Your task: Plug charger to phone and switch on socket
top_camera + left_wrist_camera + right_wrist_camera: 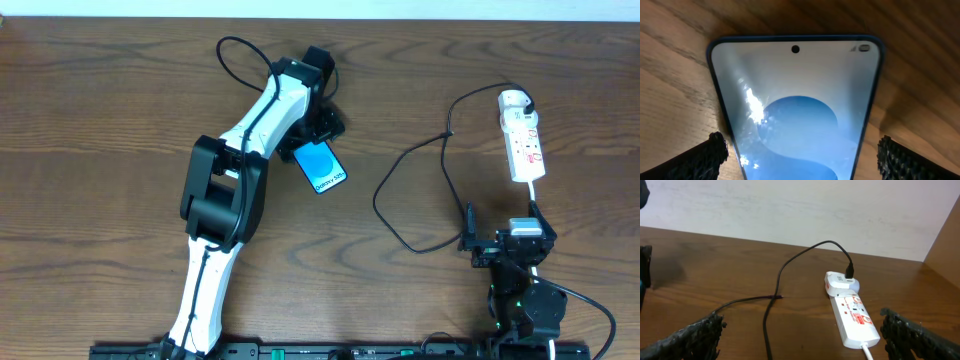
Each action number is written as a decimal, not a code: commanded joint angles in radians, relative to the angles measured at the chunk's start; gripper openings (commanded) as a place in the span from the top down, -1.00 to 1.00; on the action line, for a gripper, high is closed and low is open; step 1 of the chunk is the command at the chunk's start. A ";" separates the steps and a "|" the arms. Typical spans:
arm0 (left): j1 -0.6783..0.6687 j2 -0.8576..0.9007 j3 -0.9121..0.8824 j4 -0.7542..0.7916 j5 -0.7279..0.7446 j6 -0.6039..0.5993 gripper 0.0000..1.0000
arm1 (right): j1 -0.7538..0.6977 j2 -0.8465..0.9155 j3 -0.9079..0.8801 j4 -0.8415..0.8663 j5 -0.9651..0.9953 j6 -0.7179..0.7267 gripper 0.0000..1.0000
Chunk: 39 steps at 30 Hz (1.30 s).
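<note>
The phone (322, 168) lies flat on the table with its blue screen lit. It fills the left wrist view (795, 105). My left gripper (801, 150) (312, 135) hangs open right above it, one finger beside each long edge, neither touching. The white socket (522, 135) (852, 315) lies at the right. The charger's black plug (849, 272) sits in the socket's far end. The charger cable (385, 205) (790, 265) loops over the table, and its thin free end seems to lie at the crossing (780, 297). My right gripper (801, 321) (505, 238) is open, just short of the socket's near end and holding nothing.
The socket's white cord (867, 351) runs back past my right gripper. The table's far edge meets a pale wall (790, 210). The left arm (225, 190) slants across the left half of the wooden table (100, 150).
</note>
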 commanded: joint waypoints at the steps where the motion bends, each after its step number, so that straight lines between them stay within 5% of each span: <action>1: -0.016 -0.016 -0.047 0.009 -0.024 -0.033 -0.95 | -0.002 -0.005 -0.002 -0.004 0.004 0.014 -0.99; 23: -0.046 -0.016 -0.112 0.050 -0.047 -0.084 -0.98 | -0.002 -0.005 -0.002 -0.004 0.004 0.014 -0.98; 27: -0.046 -0.016 -0.112 0.053 -0.046 -0.084 -0.62 | -0.002 -0.005 -0.002 -0.004 0.004 0.014 -0.98; 39: -0.038 -0.019 -0.111 0.048 -0.046 -0.079 -0.38 | -0.002 -0.005 -0.002 -0.004 0.004 0.014 -0.98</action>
